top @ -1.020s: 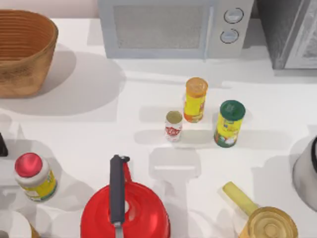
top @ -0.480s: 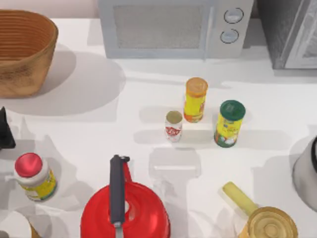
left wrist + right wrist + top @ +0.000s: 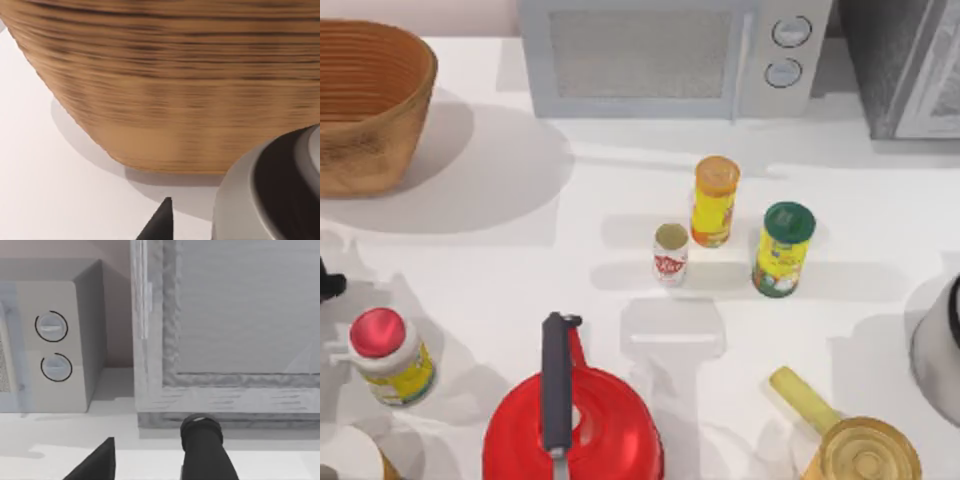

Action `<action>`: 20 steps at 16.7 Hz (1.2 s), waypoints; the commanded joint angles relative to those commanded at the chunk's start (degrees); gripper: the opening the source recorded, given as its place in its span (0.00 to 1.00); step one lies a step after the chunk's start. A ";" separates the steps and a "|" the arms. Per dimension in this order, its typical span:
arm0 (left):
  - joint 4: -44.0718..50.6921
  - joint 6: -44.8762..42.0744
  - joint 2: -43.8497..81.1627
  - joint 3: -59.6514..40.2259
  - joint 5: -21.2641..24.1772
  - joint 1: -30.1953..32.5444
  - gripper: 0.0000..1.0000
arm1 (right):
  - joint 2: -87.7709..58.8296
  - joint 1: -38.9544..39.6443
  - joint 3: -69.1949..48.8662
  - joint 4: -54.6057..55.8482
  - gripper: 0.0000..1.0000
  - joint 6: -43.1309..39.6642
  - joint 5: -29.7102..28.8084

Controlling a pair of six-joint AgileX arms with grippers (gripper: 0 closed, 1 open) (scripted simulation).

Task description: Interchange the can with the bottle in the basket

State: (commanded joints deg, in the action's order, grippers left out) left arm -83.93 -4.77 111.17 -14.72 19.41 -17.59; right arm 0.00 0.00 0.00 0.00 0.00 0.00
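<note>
The can (image 3: 671,254) stands upright mid-table, well apart from the basket (image 3: 370,105). The left gripper (image 3: 328,285) sits at the table's left edge; whether it is open or holding anything cannot be told.

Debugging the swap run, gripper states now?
Left gripper: cannot be told, at the table's left edge near the basket.
Right gripper: open, holding nothing.

The basket (image 3: 370,105) is cut by the top view's left edge, and its inside floor is hidden. The left gripper (image 3: 328,285) shows as a dark sliver at that edge. The red kettle (image 3: 570,425) runs off the bottom edge.
</note>
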 joint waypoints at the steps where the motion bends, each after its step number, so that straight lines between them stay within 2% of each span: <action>1: 0.00 0.00 0.00 0.00 0.00 0.00 0.40 | 0.00 0.00 0.00 0.00 1.00 0.00 0.00; 6: 0.00 0.00 0.00 0.00 0.00 0.00 0.02 | 0.00 0.00 0.00 0.00 1.00 0.00 0.00; 16: 0.00 -0.08 -0.05 0.07 0.01 -0.02 0.00 | 0.00 0.00 0.00 0.00 1.00 0.00 0.00; 20: 0.34 -2.29 -5.69 -1.39 0.30 -1.55 0.00 | 0.00 0.00 0.00 0.00 1.00 0.00 0.00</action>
State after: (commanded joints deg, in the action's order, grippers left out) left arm -83.59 -7.06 105.48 -16.12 19.71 -19.14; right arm 0.00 0.00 0.00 0.00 0.00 0.00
